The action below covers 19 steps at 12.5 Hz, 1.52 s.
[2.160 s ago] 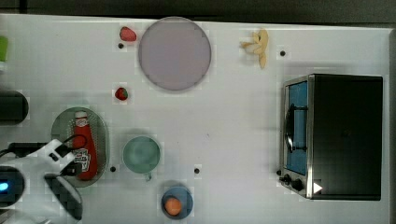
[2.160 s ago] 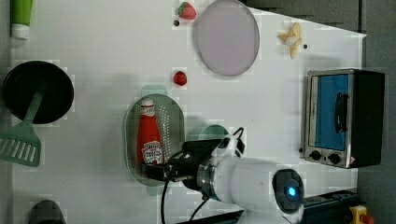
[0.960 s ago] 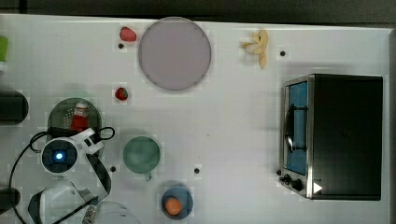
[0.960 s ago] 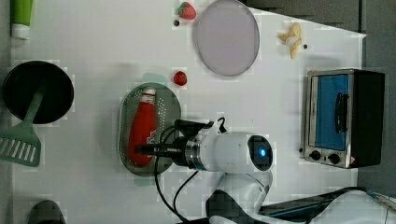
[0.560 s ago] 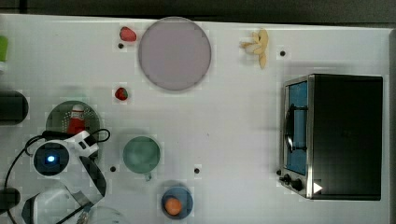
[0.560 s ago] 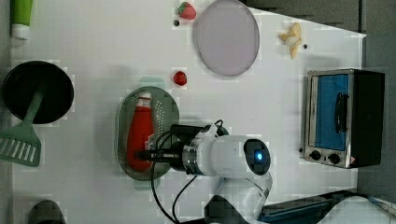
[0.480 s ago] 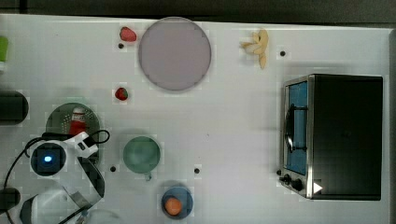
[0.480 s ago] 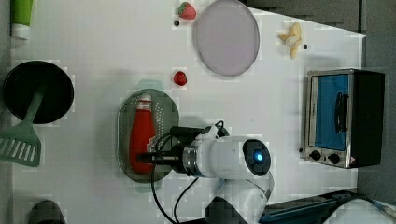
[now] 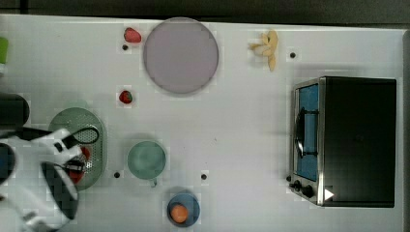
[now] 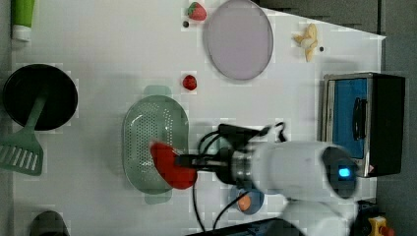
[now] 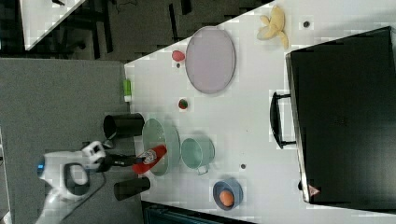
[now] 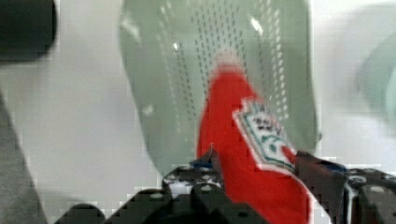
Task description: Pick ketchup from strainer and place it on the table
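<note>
I count two strawberries [image 9: 132, 35], one strainer [image 10: 142, 128]; my gripper [image 12: 261, 175] is half-open, clamped around one ketchup [image 12: 243, 140].

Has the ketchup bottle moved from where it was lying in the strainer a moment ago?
Yes. In the left view the ketchup, shut in the pincer, now sits at the strainer's lower right rim instead of lying along its middle.

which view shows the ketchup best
The wrist view: the ketchup is close, label legible, between the gripper fingers. The left view shows a blurred red shape, the right view a small tilted bottle, the top view red slivers under the arm.
</note>
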Tool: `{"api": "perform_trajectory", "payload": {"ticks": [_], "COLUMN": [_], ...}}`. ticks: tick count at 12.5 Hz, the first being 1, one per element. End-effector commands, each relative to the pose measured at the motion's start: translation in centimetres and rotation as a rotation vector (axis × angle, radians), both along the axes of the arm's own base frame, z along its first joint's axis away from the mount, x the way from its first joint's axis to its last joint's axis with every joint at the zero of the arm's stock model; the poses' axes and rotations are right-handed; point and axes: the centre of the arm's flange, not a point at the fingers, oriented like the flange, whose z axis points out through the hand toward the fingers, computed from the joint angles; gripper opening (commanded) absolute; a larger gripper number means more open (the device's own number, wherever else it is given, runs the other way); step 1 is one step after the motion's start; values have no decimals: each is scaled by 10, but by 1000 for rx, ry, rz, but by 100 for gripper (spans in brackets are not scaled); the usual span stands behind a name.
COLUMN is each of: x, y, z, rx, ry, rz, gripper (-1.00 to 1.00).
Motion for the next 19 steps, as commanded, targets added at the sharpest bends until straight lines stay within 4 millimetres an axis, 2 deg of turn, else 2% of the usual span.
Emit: {"api": "perform_trajectory", "payload": {"ticks": [1,3,5,8,10,13,15,19], "x": [62,89,113,134,138,124,109,87], "y": [-62,-110,-166,-254,-297,-340,-354,-372], "z": [53,72,80,76,71,38,8,-50], "rx": [-25,-35,-44,-133,-168,-181,-182,-173], "ry": [-4,-13,-42,-74,-67,3,21,-38], "rz": [-128,-129,-126,-59,-81,-135,-154,-190], "gripper": [18,18,18,18,18,18,18,18]}}
